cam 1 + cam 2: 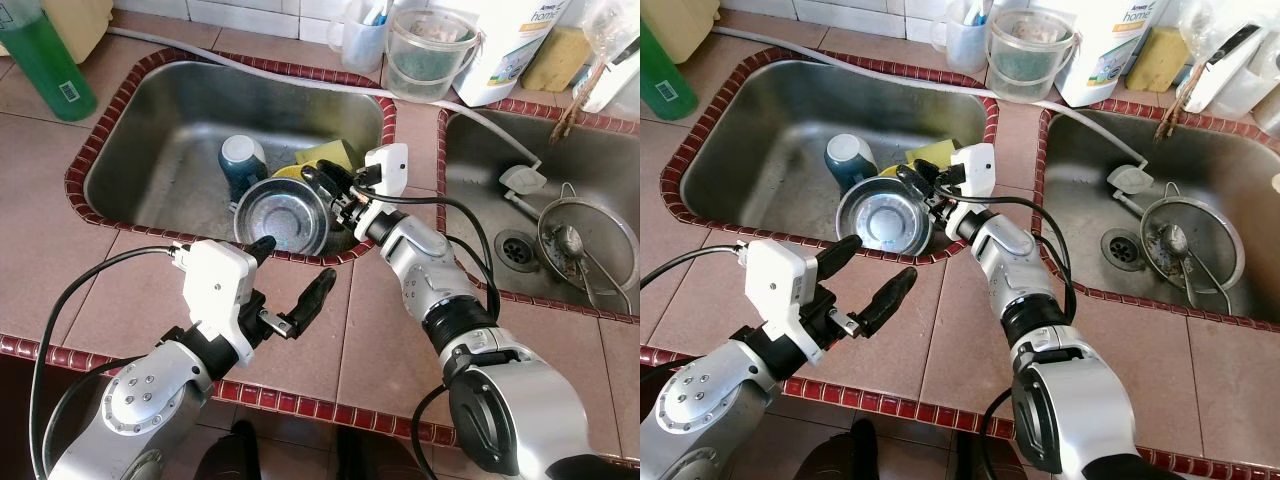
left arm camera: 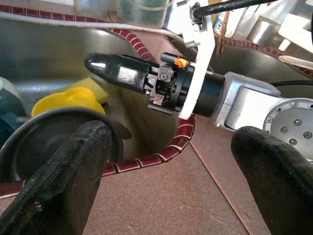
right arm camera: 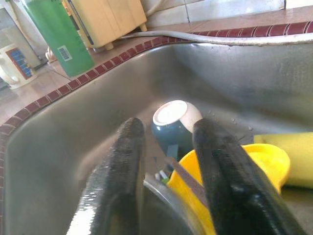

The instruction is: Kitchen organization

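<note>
A reddish-brown tiled bench point(image 1: 400, 330) runs across the view, edged with dark red trim and holding two steel sinks. In the left sink point(image 1: 160, 150), a steel bowl point(image 1: 283, 216) sits at the near right corner, a teal cup point(image 1: 242, 160) upside down just behind it, something yellow point(image 1: 325, 155) beside that. The right sink point(image 1: 480, 170) carries a wire strainer point(image 1: 585, 245) near its drain point(image 1: 517, 250). Along the back, a green bottle point(image 1: 45, 60), a clear tub point(image 1: 428, 52) and a white jug point(image 1: 505, 45) stand on the tiles.

Steel, tile and plastic
The sink point(image 1: 150, 160) and bowl point(image 1: 283, 220) were brushed, shiny metal; the counter point(image 1: 110, 290) matt tile; the bottle point(image 1: 45, 60) glossy green plastic.
</note>
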